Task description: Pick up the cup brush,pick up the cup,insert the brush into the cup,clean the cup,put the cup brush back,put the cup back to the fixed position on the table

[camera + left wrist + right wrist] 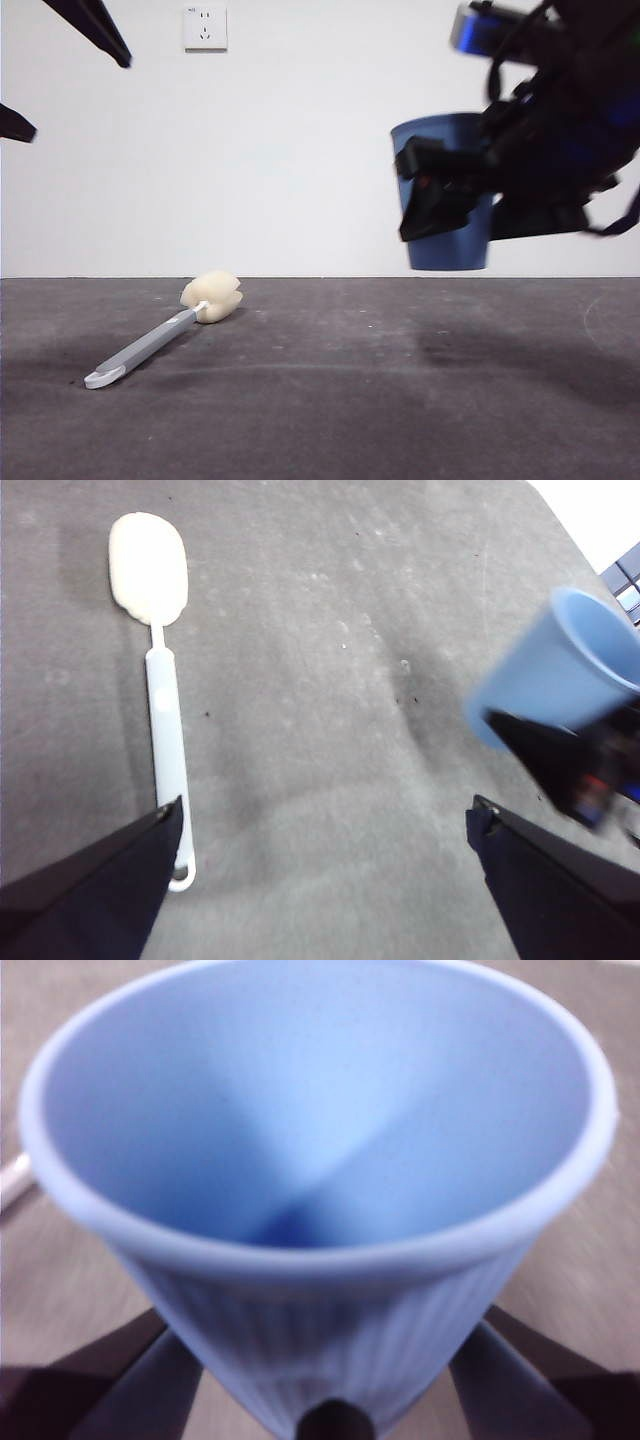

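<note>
Grey-handled cup brush [165, 338] flat — sponge head rearward | cup [440, 195] gripped aloft

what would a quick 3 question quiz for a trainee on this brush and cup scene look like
1. True or false: the cup brush lies flat on the table.
2. Which gripper holds the cup? A) left B) right C) neither
3. Fill in: the left gripper has its jaws ____ above the brush's handle end.

Key
1. True; nothing is touching it.
2. B; the right gripper is clamped on the cup's ribbed wall, and the cup is held off the table.
3. Open; it holds nothing.
</note>
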`<action>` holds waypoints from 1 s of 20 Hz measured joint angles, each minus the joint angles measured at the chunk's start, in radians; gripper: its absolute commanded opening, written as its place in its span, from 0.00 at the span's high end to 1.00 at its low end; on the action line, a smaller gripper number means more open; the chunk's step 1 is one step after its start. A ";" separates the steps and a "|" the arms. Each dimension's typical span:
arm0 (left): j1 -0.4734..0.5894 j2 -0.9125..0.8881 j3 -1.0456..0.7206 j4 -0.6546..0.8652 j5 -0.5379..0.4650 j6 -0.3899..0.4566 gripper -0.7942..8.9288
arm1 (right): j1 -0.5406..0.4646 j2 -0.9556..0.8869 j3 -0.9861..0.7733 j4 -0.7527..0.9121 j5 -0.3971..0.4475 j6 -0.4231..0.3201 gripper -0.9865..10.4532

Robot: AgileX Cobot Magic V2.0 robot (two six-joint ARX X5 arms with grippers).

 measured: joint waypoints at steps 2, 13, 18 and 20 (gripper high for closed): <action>0.000 -0.027 0.000 -0.034 0.000 0.000 0.43 | -0.023 0.120 0.000 0.136 -0.005 0.000 0.93; 0.000 -0.048 0.000 -0.077 0.000 0.013 0.43 | -0.156 0.323 0.000 0.353 -0.148 -0.054 0.93; 0.000 -0.048 0.000 -0.077 0.000 0.026 0.43 | -0.197 0.399 0.000 0.399 -0.217 -0.068 0.93; 0.000 -0.048 0.000 -0.077 0.000 0.031 0.43 | -0.204 0.415 0.007 0.412 -0.238 -0.068 0.93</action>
